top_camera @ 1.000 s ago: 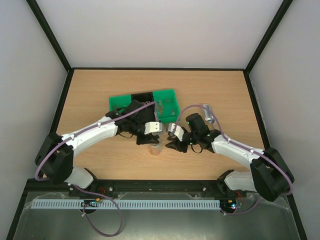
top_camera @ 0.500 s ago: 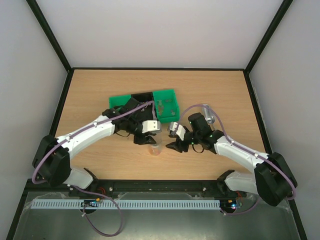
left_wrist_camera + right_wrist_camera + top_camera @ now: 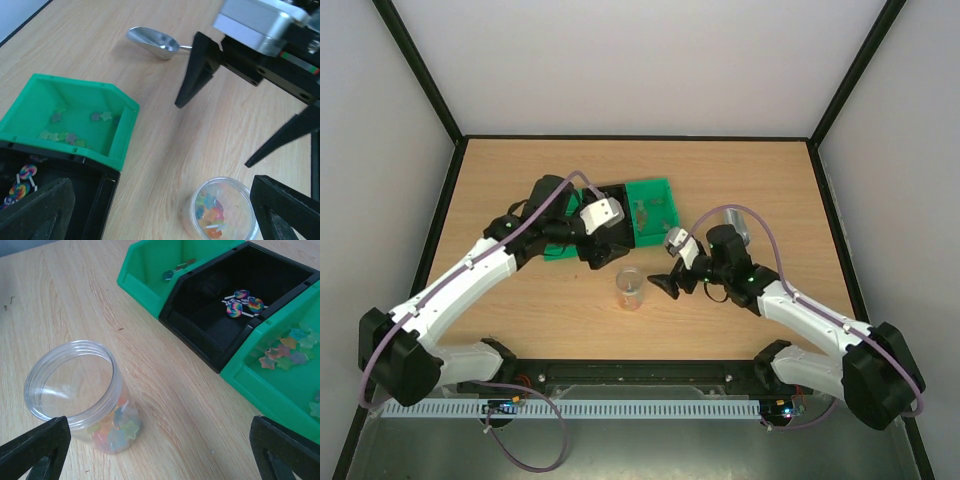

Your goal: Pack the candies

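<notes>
Wood tabletop (image 3: 520, 180), bins sitting around its middle: a black bin (image 3: 210, 335) between two green bins. Left gripper (image 3: 160, 182) hangs over the bins and right gripper (image 3: 212, 135) is just right of the clear jar (image 3: 630, 289). Both have their fingers spread wide, holding nothing. The jar stands toward the near edge. A metal scoop (image 3: 152, 42) lies toward the right edge. Candies (image 3: 117, 432): some in the jar's bottom, more on the green bins' floors.
</notes>
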You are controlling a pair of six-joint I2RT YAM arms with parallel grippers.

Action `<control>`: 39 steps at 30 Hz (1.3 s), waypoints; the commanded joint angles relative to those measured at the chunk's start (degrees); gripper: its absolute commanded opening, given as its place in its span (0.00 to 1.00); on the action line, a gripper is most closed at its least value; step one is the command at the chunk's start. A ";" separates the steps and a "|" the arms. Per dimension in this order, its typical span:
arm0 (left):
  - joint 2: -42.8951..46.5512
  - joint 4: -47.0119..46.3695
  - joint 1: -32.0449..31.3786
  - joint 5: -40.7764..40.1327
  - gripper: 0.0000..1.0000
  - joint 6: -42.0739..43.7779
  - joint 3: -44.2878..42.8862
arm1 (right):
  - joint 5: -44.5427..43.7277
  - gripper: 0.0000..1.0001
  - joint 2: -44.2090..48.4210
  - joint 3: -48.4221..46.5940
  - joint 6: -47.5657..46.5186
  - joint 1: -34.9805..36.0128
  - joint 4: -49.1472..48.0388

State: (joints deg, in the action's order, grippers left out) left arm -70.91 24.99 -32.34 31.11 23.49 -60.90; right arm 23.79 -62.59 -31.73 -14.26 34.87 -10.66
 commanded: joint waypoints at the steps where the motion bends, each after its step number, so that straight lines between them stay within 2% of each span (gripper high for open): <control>1: -3.11 0.73 0.87 -3.03 0.99 -5.42 -0.80 | 1.34 0.99 -0.13 2.77 1.97 -0.08 -3.40; 3: -5.96 6.45 2.35 2.68 0.99 -2.04 -3.17 | 4.00 0.99 -1.16 5.40 0.73 0.22 -5.77; 6: -6.40 6.35 2.41 4.00 0.99 -1.86 -2.49 | 3.18 0.99 -3.06 9.50 1.86 0.62 -13.90; 9: -2.48 2.91 -0.31 2.09 0.99 2.54 2.80 | 5.79 0.99 -5.40 13.01 2.11 1.19 -23.04; 12: -1.70 4.07 -2.21 1.43 0.99 5.70 4.96 | 7.83 0.99 -8.33 13.14 0.47 2.84 -26.00; 18: -1.33 4.07 -2.67 1.82 0.99 6.04 7.25 | 9.01 0.99 -14.09 12.50 -1.13 5.24 -32.20; 25: 0.82 5.11 -3.17 1.50 0.99 11.09 10.09 | 10.92 0.98 -19.30 10.28 -1.66 6.87 -36.21; 35: -1.19 1.37 -6.62 -2.62 0.99 11.05 11.77 | 11.60 0.99 -23.28 8.09 -0.68 7.90 -38.86; 39: -2.40 0.38 -7.72 -2.22 0.99 10.68 11.00 | 11.60 0.91 -23.80 7.76 -0.40 7.96 -38.98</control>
State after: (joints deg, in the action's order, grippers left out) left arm -71.94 27.27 -38.96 28.95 33.45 -49.65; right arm 34.09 -85.56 -22.79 -14.70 42.41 -47.11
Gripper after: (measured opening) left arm 0.989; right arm 0.942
